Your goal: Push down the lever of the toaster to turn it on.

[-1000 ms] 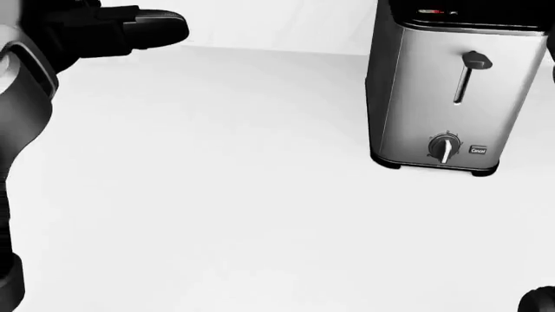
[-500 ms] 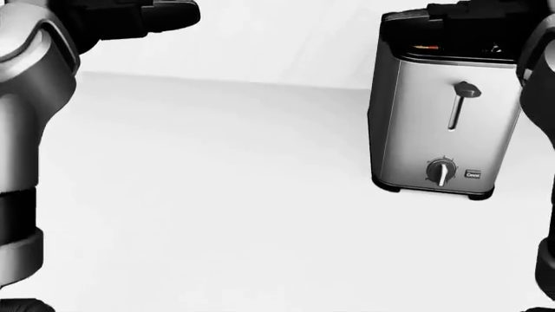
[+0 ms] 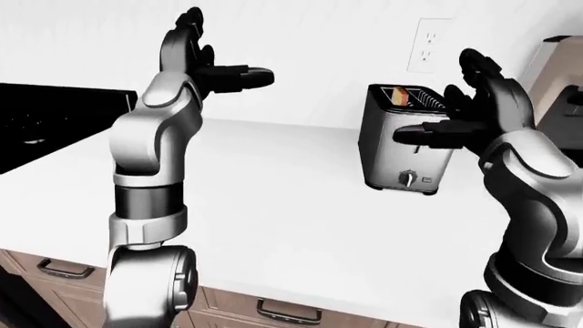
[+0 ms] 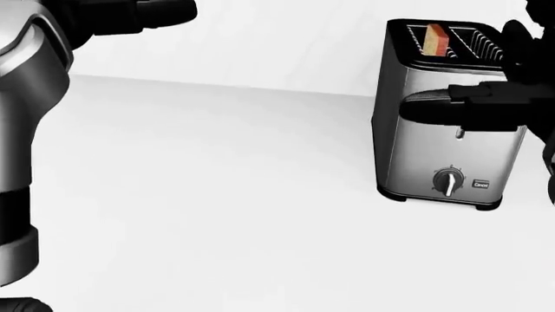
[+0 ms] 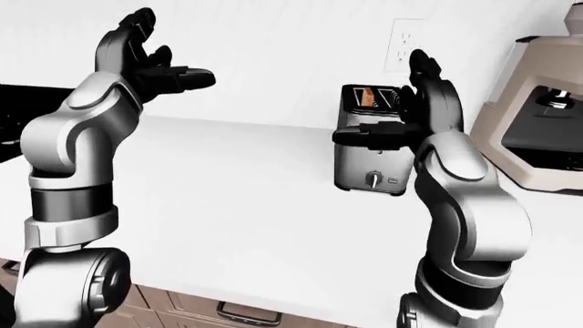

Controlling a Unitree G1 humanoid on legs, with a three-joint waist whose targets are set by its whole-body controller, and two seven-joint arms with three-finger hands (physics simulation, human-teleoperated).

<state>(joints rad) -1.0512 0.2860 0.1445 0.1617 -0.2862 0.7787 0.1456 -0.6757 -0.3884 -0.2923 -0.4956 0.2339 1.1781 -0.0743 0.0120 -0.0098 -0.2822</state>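
Observation:
The silver toaster (image 4: 418, 159) stands on the white counter (image 4: 216, 195) at the right, with a bread slice (image 4: 436, 39) in its left slot and a round knob (image 4: 448, 182) low on its face. My right hand (image 3: 446, 102) is open with its fingers spread. One finger (image 4: 451, 112) lies level across the toaster's face and hides the lever. Only the slot's lower end (image 4: 460, 134) shows below it. I cannot tell whether the finger touches the lever. My left hand (image 3: 223, 48) is open, raised high at the left, far from the toaster.
A black stove (image 3: 55, 116) sits at the counter's left end. A beige coffee machine (image 5: 547, 123) stands right of the toaster. A wall outlet (image 3: 428, 44) is above the toaster. Drawers (image 3: 273, 311) run under the counter edge.
The head view has shifted up, so the toaster sits lower in the picture. My right hand has come down from the toaster's top to across its face, covering the lever.

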